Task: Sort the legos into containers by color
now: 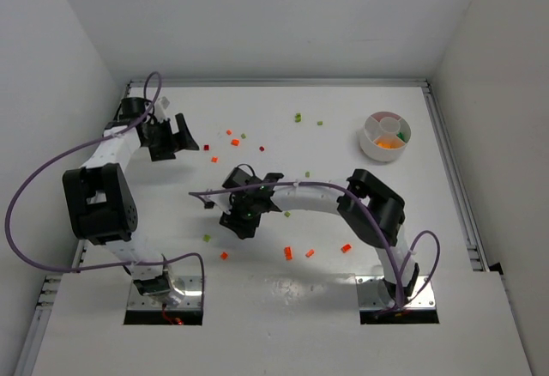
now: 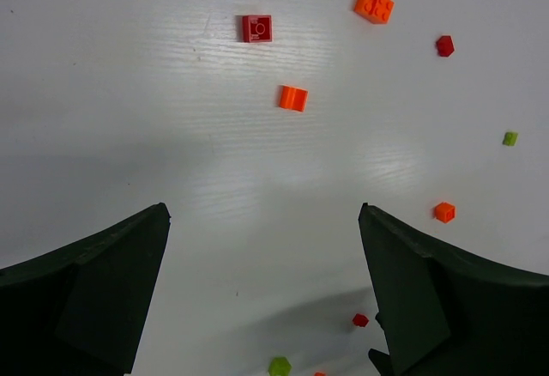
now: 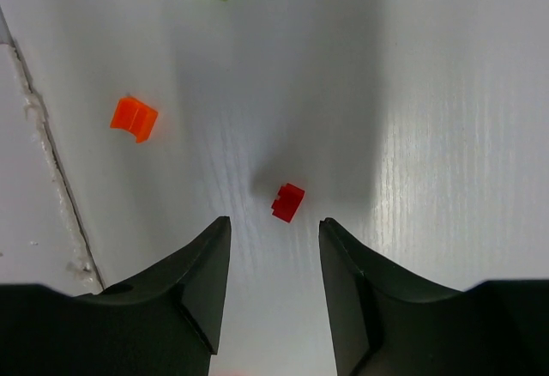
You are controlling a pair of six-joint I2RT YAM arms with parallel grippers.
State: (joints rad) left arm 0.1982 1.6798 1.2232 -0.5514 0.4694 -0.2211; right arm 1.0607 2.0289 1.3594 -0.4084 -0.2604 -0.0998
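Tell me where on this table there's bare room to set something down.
Bare patches: the near strip between the left arm's base and the right arm's base; the right side below the dish, between the right arm and the side rail; the far strip along the back wall. Crowded: the middle, where red, orange and green legos lie scattered.

A flat white counter (image 1: 283,333) is enclosed on three sides by plain white walls: a back wall (image 1: 274,15), a left wall (image 1: 43,93) and a right wall (image 1: 506,93). A far rail (image 1: 283,83) of metal is fitted along the counter's far edge, and a side rail (image 1: 456,178) along its right edge. The surface is lit softly from above, with a pale glare patch (image 1: 292,288) seen by the near edge.
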